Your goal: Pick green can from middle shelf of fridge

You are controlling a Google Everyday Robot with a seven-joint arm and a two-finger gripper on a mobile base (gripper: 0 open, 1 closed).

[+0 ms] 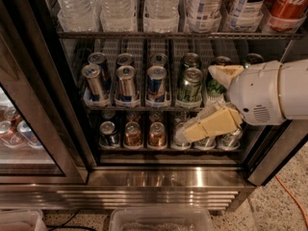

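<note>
Several green cans stand in the right lanes of the middle shelf (130,108) of the fridge (192,177). The front one (190,84) is in full view, with another (191,60) behind it. My gripper (198,102) reaches in from the right on a white arm, in front of the right lanes. Its two yellowish fingers are spread apart, one (224,73) up by the can tops and one (211,124) below the shelf rail. A further green can (215,86) shows between the fingers, partly hidden. The gripper holds nothing.
Blue-and-silver cans (126,82) fill the left lanes. Short copper and silver cans (133,134) sit on the rack below. Large bottles (115,6) stand on the rack above. The glass door (29,129) is at the left. A plastic bin (159,220) and an orange cable (293,196) lie on the floor.
</note>
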